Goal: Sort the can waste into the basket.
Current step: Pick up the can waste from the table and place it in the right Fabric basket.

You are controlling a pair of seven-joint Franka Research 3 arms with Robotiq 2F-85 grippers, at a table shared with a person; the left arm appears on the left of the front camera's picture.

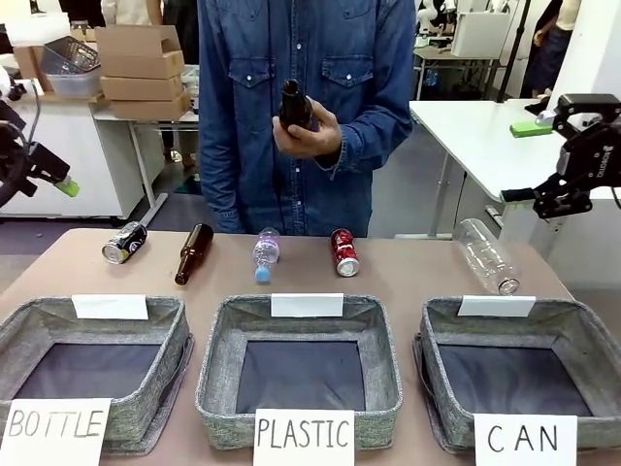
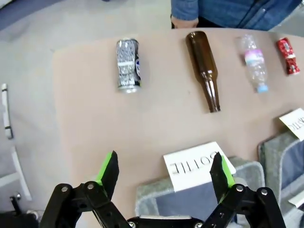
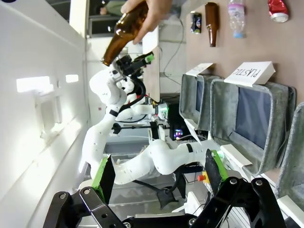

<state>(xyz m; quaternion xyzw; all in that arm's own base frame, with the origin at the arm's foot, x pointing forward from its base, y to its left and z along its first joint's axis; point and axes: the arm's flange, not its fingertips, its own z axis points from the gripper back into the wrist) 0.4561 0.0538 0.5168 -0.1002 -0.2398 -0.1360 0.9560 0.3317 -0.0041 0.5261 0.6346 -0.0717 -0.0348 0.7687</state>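
Red can (image 2: pixel 288 55), black-silver can (image 2: pixel 128 64) lying on table (image 2: pixel 142 123), well ahead of spread, empty left pincer (image 2: pixel 164 173); right pincer (image 3: pixel 159 173) spread too

I see the red can (image 1: pixel 343 252) lying on its side close to the worktop's far edge, a little right of the middle, with white lettering along its body and one silver end turned toward the near edge. The black and silver can (image 1: pixel 124 242) also lies on its side, near the far left corner, angled with its silver end toward the left edge. The basket (image 1: pixel 572 313), grey fabric, sits upright at the near right corner. A white handwritten "CAN" sign is on its near wall, and its dark lining shows across the whole floor.
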